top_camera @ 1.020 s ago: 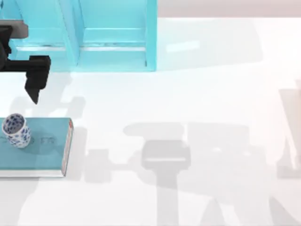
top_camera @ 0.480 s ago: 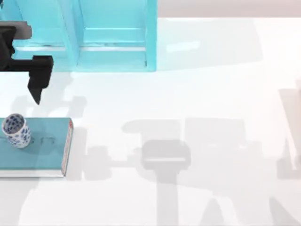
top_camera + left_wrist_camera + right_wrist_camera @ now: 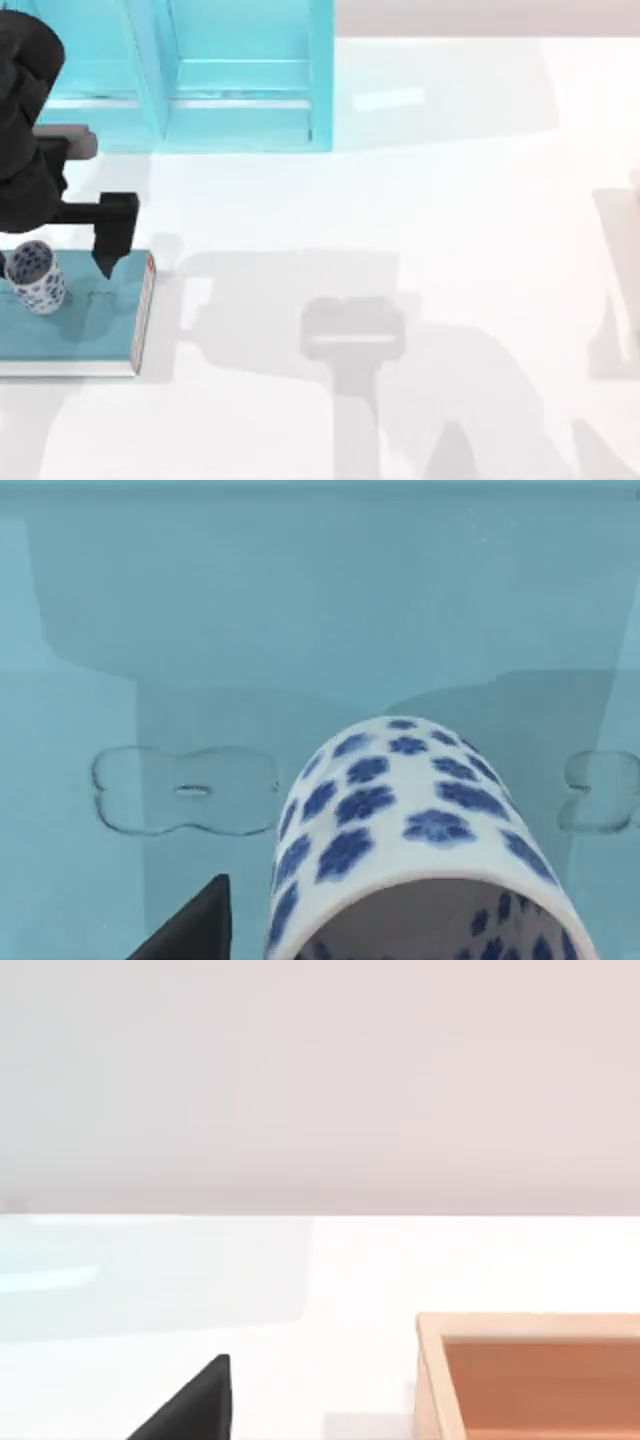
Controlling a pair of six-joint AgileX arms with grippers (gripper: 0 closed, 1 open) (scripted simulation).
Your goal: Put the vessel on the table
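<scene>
1. The vessel (image 3: pixel 36 277) is standing upright, mouth up, on the teal book (image 3: pixel 95 325) at the table's (image 3: pixel 400 200) left edge.
2. The left gripper (image 3: pixel 45 262) is hovering open around the vessel, one finger (image 3: pixel 108 232) beside it; the teal shelf unit (image 3: pixel 240 80) is standing behind.
3. Bare table is stretching rightward.
4. I cannot tell the right gripper's (image 3: pixel 190 1405) state; a wooden box (image 3: pixel 530 1375) is lying near it.

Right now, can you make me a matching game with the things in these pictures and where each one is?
Things:
1. cup
2. teal book
3. teal shelf unit
4. left gripper

Places:
A. at the table's far edge
B. standing on the book
C. flat on the table, at its left
D. just above the cup, one finger beside it

Pairs: 1-B, 2-C, 3-A, 4-D
</scene>
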